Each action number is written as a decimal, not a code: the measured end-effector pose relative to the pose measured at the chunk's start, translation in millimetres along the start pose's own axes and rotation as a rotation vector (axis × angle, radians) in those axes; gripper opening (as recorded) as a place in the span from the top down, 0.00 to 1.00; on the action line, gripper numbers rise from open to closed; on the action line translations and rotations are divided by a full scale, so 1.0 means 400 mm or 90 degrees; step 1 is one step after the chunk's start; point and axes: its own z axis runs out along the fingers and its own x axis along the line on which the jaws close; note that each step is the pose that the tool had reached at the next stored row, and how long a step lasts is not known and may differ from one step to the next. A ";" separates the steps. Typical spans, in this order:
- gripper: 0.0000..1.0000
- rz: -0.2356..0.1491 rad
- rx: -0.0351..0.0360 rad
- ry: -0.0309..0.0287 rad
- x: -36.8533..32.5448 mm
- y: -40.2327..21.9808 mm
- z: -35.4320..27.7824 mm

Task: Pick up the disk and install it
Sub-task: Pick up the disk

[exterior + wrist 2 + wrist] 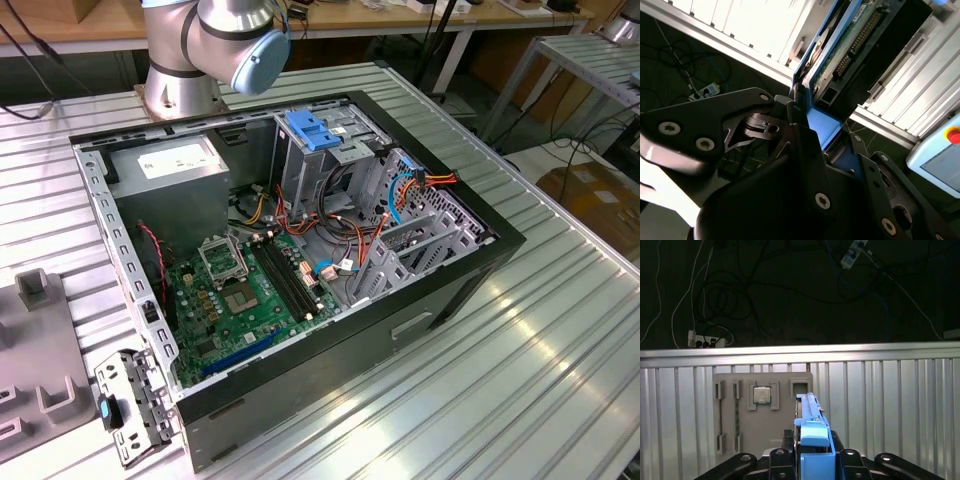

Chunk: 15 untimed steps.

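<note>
One disk; one computer case; one motherboard; one grey fixture plate; one robot arm.

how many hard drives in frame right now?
1. The disk, clamped in the gripper, seen in both wrist views. The blue bracket atop the drive cage in the exterior view looks empty; others could be hidden inside the cage.

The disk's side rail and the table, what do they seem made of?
The disk has a side rail that looks like moulded plastic: uniform blue, soft sheen. The table looks like bare aluminium, probably: silvery, ribbed, brightly reflective.
</note>
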 end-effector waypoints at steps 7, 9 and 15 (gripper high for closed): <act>0.63 0.000 0.0000 0.0000 0.000 0.000 -0.022; 0.63 0.000 0.0000 0.0000 0.000 0.000 -0.026; 0.63 0.000 0.0000 0.0000 -0.001 0.000 -0.041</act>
